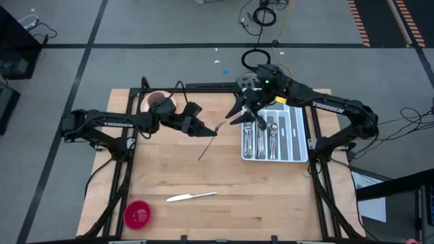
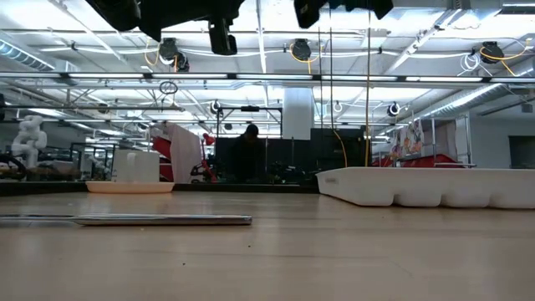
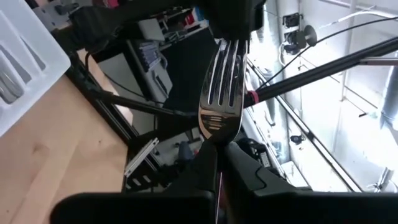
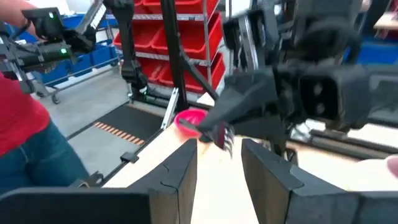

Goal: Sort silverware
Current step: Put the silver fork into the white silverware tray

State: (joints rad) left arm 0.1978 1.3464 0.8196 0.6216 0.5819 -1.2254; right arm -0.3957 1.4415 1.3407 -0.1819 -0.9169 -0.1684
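Fork (image 3: 222, 87) clamped in left hand (image 1: 205, 131) above table (image 1: 258, 196), right hand (image 1: 239, 115) half open at its tines, empty.

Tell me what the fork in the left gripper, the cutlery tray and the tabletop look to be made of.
The fork, held in the shut left gripper, looks like polished metal: its tines mirror the room. The cutlery tray appears to be white plastic, matte, with softly rounded moulded walls, though that is a guess from its look. The tabletop seems to be light wood, with visible plank grain.
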